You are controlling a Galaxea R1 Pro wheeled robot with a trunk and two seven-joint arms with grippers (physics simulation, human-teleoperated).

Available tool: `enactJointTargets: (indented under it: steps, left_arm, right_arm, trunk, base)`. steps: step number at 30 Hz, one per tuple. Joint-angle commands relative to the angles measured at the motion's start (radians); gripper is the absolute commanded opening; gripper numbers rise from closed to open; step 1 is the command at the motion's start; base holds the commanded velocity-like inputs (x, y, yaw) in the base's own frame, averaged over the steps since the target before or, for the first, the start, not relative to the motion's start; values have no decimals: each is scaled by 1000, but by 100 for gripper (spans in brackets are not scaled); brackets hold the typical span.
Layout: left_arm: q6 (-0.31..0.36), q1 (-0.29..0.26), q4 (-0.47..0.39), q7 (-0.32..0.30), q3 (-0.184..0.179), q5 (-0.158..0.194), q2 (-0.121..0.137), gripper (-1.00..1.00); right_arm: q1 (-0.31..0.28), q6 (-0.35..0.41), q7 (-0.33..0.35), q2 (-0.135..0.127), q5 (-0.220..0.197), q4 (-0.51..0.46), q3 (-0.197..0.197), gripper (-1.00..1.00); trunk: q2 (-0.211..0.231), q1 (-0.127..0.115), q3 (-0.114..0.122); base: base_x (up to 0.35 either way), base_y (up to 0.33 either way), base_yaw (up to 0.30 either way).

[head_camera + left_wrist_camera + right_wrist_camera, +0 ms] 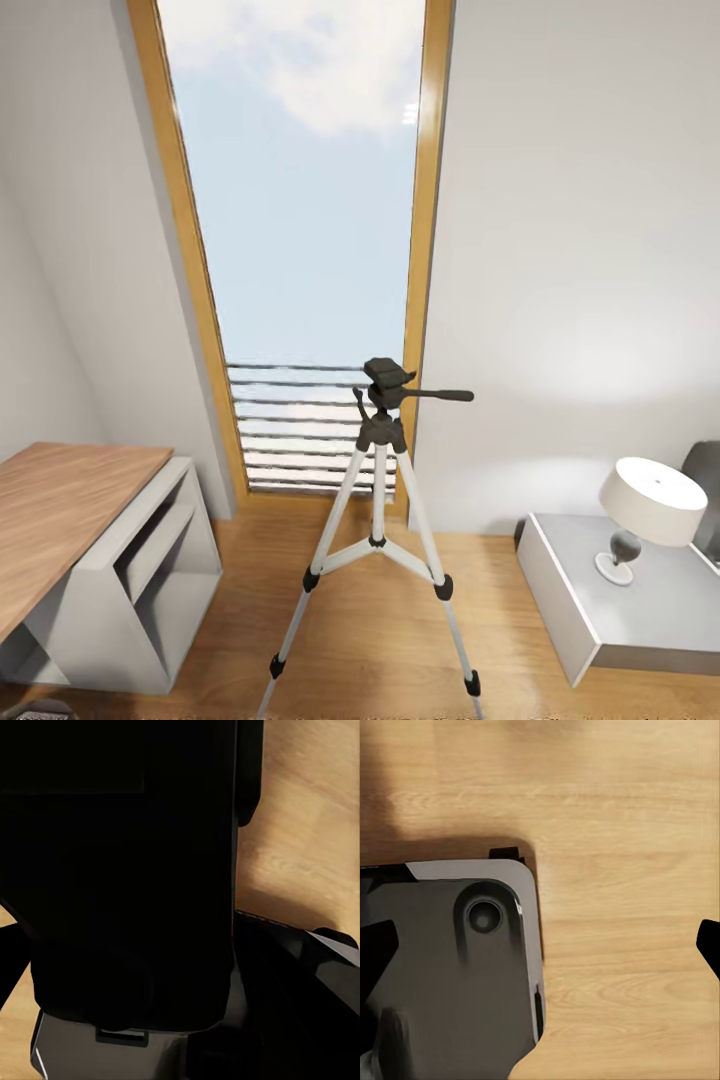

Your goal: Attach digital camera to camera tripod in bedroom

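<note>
Camera tripod (380,500) upright before window (300,200) (handle pointing right), arms lowered over floor (622,795)

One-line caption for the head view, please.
Camera tripod stands on the wood floor before a tall wood-framed window, desk to its left, bedside table with lamp to its right.

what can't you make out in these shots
- Tripod: in the head view its front feet run off the bottom edge.
- Left wrist view: a big black mass close to the lens covers most of it; whether it is the camera is unclear, and the left gripper's state cannot be read.
- Right gripper: its fingers sit at the right wrist view's edges, mostly cut off.
- Lamp: the right edge clips the dark thing behind it.
</note>
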Motion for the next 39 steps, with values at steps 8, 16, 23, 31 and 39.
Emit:
enactJointTargets:
  steps: [8, 16, 23, 31, 39]
  left_arm:
    - [-1, -1, 2, -4, -9, 10, 0, -100]
    - [-1, -1, 3, 5, -8, 13, -1, -100]
    - [-1, -1, 3, 37, -8, 12, -3, -100]
    - [-2, 0, 3, 45, -9, 11, -4, -100]
    - [-1, 0, 3, 47, -8, 12, -4, -100]
  right_arm:
    - [-1, -6, 1, -1, 7, 3, -8, 100]
    - [-2, -7, 0, 1, 8, 3, -8, 100]
    - [-1, -7, -9, 3, 8, 3, -7, 100]
    - [-1, -8, -13, 3, 8, 3, -7, 100]
    - [-1, -8, -14, 4, 7, 3, -7, 100]
  trunk:
    - [-2, 0, -15]
    - [-2, 0, -28]
    - [-2, 0, -39]
    - [-2, 0, -52]
    - [-2, 0, -65]
  base:
    - [0, 0, 0]
    - [0, 0, 0]
    - [0, 0, 0]
    - [0, 0, 0]
    - [0, 0, 0]
